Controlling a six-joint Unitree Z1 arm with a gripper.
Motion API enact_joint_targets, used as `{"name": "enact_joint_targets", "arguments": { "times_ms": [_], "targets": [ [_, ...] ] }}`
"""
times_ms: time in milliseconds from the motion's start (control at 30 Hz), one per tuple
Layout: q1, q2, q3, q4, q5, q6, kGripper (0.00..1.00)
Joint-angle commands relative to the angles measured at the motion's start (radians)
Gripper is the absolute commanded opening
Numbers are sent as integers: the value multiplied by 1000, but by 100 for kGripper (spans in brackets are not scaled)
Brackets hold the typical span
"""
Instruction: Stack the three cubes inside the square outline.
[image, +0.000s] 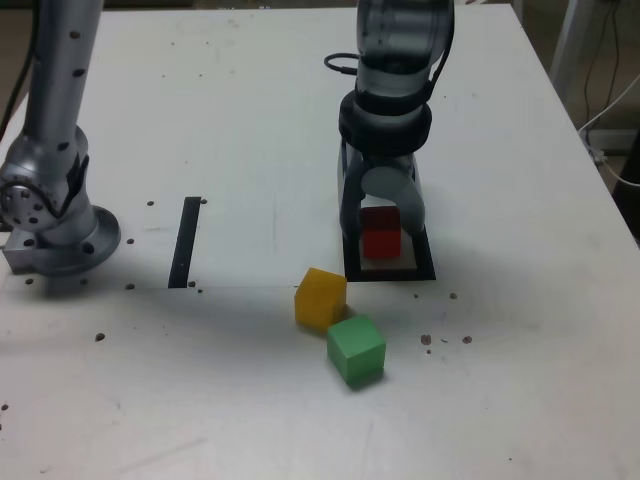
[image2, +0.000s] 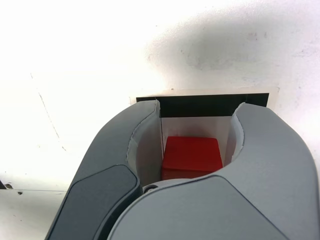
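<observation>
The red cube (image: 380, 232) is inside the black square outline (image: 425, 272), low over its pale centre; whether it rests on it I cannot tell. My gripper (image: 383, 243) comes down from above with its jaws on either side of the cube, open around it. In the wrist view the red cube (image2: 192, 157) sits deep between the grey fingers (image2: 125, 150), with the square outline (image2: 200, 104) showing beyond my gripper (image2: 200, 107). The yellow cube (image: 320, 297) and the green cube (image: 356, 350) lie on the table in front of the outline, corners nearly touching.
A straight black strip (image: 184, 242) lies on the white table (image: 230, 120) towards the exterior view's left. The arm's grey base (image: 55, 215) stands at the exterior view's left edge. Small dark specks dot the table near the cubes.
</observation>
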Motion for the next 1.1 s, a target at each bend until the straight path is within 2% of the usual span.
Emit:
{"name": "enact_joint_targets", "arguments": {
  "times_ms": [0, 100, 167, 433, 767, 1067],
  "targets": [
    [4, 6, -5, -3, 0, 10, 60],
    [8, 9, -5, -7, 0, 23, 83],
    [9, 9, -4, -9, 2, 29, 91],
    [9, -1, 7, -15, 6, 30, 96],
    [-3, -139, 64, 47, 32, -9, 98],
    [-95, -238, 128, 114, 20, -14, 97]
  ]
}}
